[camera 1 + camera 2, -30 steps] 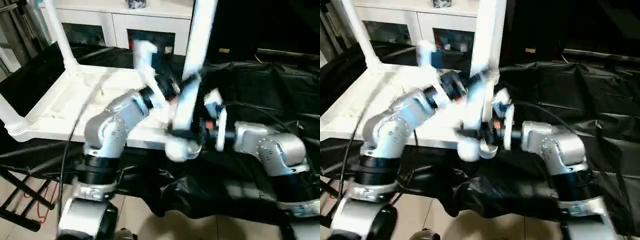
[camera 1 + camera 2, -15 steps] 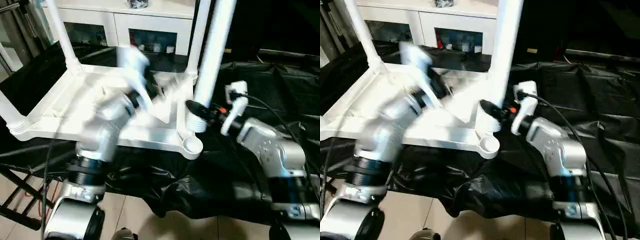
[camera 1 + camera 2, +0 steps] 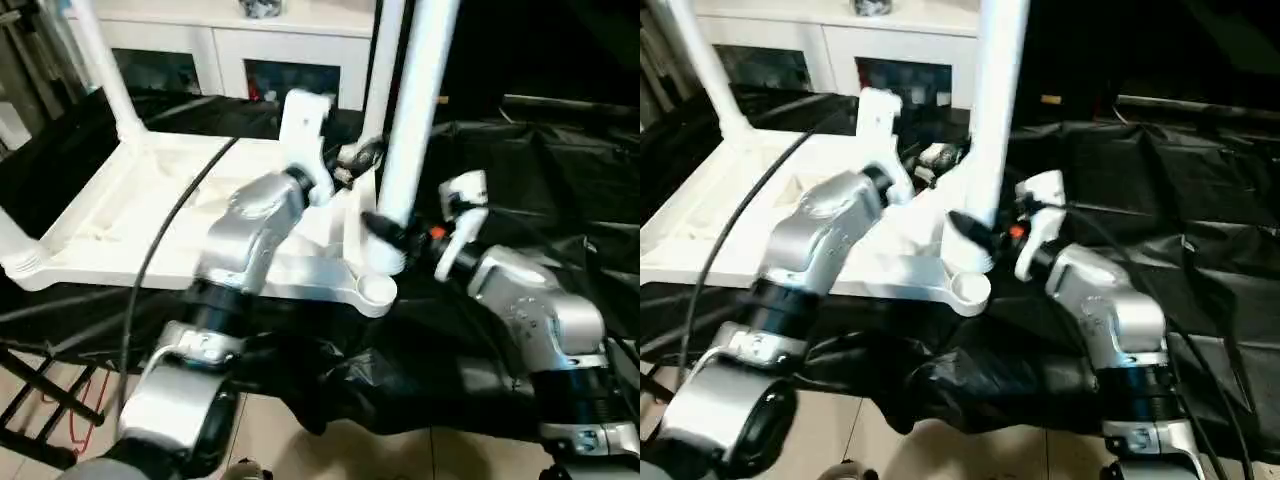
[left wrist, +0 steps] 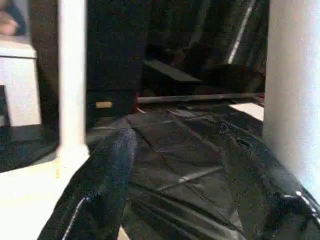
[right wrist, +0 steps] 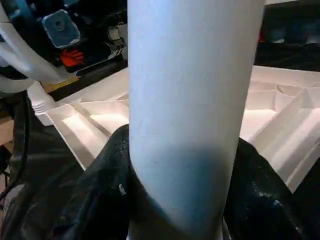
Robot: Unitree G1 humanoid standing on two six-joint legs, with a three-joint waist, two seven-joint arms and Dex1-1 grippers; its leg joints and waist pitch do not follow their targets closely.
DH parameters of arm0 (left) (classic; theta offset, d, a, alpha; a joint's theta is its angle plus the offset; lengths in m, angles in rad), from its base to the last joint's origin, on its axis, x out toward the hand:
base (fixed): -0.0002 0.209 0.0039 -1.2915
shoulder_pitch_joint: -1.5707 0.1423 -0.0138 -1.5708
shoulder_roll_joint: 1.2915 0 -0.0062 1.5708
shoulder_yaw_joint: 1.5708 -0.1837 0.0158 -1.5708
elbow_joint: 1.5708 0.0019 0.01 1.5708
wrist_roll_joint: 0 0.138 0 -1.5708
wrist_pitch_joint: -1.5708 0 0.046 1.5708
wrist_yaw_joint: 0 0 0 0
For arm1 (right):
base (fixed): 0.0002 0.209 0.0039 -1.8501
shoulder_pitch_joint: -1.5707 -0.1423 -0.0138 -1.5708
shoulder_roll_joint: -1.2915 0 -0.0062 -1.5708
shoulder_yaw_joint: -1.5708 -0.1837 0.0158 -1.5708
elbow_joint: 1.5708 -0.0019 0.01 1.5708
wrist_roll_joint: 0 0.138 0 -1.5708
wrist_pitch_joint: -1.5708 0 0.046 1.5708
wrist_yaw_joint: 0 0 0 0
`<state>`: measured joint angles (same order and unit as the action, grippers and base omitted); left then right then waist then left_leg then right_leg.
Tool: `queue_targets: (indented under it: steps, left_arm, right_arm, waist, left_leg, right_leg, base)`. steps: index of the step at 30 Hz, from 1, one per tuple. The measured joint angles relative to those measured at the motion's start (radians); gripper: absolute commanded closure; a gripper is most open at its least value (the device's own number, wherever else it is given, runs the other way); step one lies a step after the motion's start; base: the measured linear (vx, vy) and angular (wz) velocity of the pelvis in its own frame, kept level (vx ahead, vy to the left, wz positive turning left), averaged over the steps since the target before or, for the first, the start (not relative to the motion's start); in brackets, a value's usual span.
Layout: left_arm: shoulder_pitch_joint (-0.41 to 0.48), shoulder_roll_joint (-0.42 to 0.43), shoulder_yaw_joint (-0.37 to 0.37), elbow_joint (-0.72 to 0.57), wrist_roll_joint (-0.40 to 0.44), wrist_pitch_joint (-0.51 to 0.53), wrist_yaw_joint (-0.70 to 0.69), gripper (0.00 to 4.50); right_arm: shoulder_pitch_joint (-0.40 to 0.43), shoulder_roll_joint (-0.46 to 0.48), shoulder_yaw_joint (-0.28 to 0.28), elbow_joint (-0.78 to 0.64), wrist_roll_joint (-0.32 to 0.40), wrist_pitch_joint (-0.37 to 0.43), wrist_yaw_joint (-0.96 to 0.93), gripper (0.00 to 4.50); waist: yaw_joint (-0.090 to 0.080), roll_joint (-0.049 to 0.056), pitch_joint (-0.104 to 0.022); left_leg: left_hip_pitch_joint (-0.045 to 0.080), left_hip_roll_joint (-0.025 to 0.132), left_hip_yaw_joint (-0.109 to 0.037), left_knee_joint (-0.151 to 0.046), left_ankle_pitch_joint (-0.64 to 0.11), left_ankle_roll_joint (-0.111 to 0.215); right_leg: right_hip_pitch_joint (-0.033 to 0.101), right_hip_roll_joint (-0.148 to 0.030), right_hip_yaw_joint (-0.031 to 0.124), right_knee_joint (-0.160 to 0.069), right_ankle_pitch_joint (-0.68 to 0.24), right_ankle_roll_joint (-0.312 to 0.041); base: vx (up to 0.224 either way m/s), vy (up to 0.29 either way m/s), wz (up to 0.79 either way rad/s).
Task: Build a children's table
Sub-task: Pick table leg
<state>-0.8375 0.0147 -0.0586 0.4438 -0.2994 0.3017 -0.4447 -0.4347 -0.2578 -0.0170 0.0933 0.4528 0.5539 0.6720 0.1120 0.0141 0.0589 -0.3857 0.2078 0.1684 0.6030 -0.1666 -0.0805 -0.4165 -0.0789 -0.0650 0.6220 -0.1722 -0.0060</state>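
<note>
The children's table top (image 3: 150, 210) lies upside down, ribbed side up, on the black cloth. White legs stand in its far left (image 3: 100, 70), near left (image 3: 12, 235) and far right (image 3: 385, 80) corners. The near right socket (image 3: 376, 291) is empty. My right gripper (image 3: 385, 235) is shut on the lower end of a fourth leg (image 3: 420, 100), which it holds nearly upright just behind that socket. The leg (image 5: 195, 100) sits between black fingers (image 5: 107, 190). My left gripper (image 3: 358, 158) stands open by the far right corner, holding nothing; its fingers (image 4: 100, 190) frame black cloth.
A white cabinet with glass doors (image 3: 300, 40) stands behind the work table. Black cloth (image 3: 530, 170) spreads to the right and hangs over the front edge. A black folding frame (image 3: 40, 400) stands on the tiled floor at lower left.
The held leg has gone from tilted, with its foot low by the near right socket, to nearly upright. My left arm has swung toward the far right corner.
</note>
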Motion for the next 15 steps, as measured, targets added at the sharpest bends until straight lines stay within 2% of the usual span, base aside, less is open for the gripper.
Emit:
queue_targets:
  steps: [7, 15]
  left_arm:
    - [0.021, -0.025, -0.030, -0.045, -0.003, 0.000, -0.068, 1.46]
    - [0.021, -0.028, -0.026, -0.042, 0.017, -0.018, -0.050, 1.46]
  right_arm:
    - [0.005, -0.001, 0.014, -0.001, -0.015, -0.014, 0.012, 2.60]
    - [0.004, -0.001, 0.016, 0.000, -0.032, -0.022, 0.012, 2.60]
  waist:
    - [0.004, 0.000, 0.000]
    - [0.000, 0.000, 0.000]
  left_leg:
    - [0.000, 0.000, 0.000, 0.000, 0.001, 0.001]
    - [0.001, 0.000, 0.000, 0.000, 0.001, 0.001]
  right_leg:
    - [0.001, -0.001, 0.000, 0.000, 0.000, 0.000]
    - [0.001, -0.001, 0.000, 0.000, 0.001, 0.000]
  base:
    - [0.000, 0.000, 0.00]
    - [0.000, 0.000, 0.00]
